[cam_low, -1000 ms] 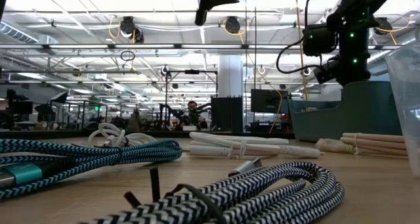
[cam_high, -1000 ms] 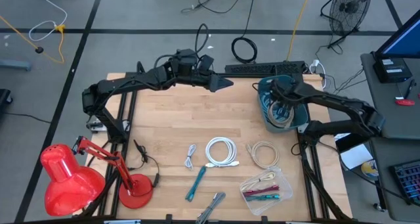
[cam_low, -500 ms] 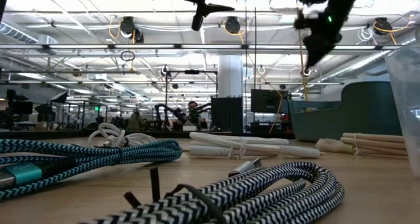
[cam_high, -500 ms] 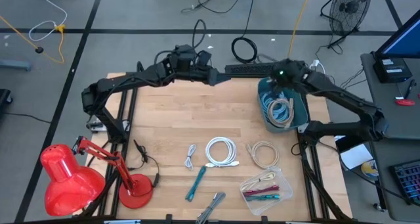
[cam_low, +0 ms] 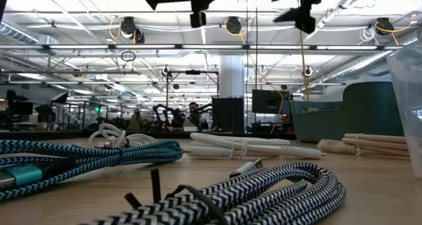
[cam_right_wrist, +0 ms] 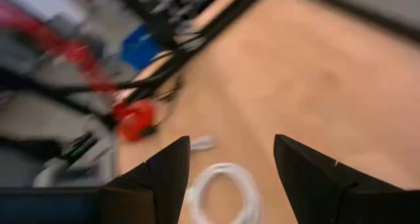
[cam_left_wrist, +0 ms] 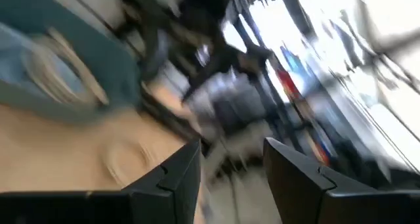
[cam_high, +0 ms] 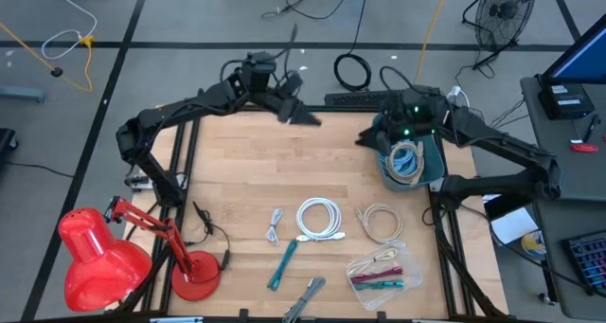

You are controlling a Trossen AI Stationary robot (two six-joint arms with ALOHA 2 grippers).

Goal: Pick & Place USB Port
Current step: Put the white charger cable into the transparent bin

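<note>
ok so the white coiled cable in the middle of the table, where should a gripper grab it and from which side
Probably from straight above, closing across one side of the white coiled cable, where its strands run bundled together. It lies flat on the table with an open centre, so one finger can drop inside the loop and one outside.
</note>
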